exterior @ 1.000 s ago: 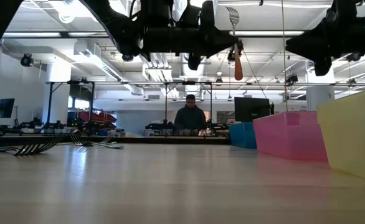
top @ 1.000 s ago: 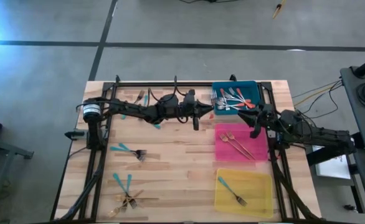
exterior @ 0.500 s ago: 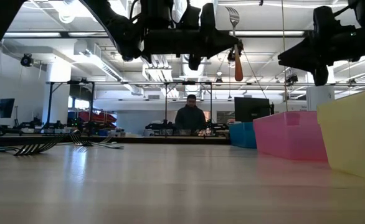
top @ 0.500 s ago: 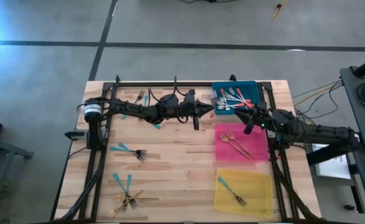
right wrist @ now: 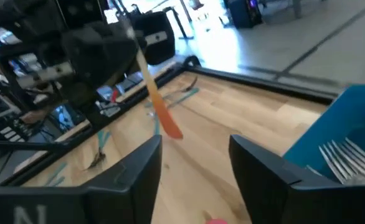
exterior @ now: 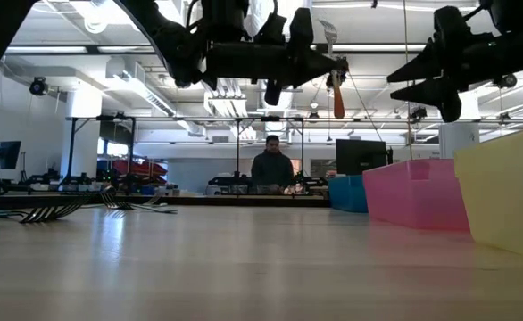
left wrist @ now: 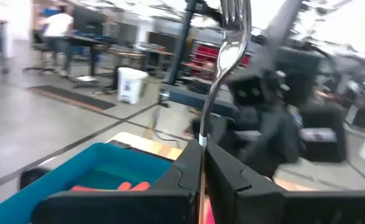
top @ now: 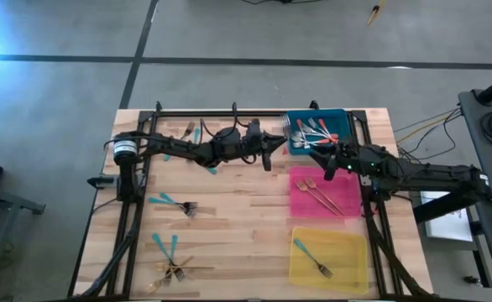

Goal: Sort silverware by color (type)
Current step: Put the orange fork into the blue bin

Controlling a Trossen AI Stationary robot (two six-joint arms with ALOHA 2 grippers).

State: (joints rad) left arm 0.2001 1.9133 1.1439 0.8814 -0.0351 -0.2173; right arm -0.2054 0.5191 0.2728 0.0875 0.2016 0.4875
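My left gripper point(top: 280, 141) hangs over the table's far middle, shut on an orange-handled silver fork point(exterior: 331, 36) that stands tines up. My right gripper point(top: 320, 156) is open beside it, at the blue tray's near left corner. Its fingers point at the fork's orange handle point(right wrist: 161, 118) without touching it. The blue tray point(top: 341, 117) holds several orange-handled forks, the pink tray point(top: 300, 201) two gold ones, the yellow tray point(top: 347, 252) a teal-handled one. More teal and gold forks point(top: 172, 268) lie on the table's left half. My left gripper pinches the fork between its two fingers at the silver stem point(left wrist: 202, 138), just above the orange handle. The fingers come level from the table's left and lie across the fork. The fork stands nearly upright, its handle point(exterior: 337, 98) hanging below the fingers, clear of the table.
Teal forks lie at the left point(top: 175, 204) and under the left arm point(top: 189, 132). The three trays stand in a column along the right side. Bare wood lies in the table's middle. A person point(exterior: 272, 168) sits in the room beyond the far edge.
My right gripper has gone toward the table's left and down, up to the fork held by my left gripper, and has opened. The left arm has kept its place with the fork held aloft.
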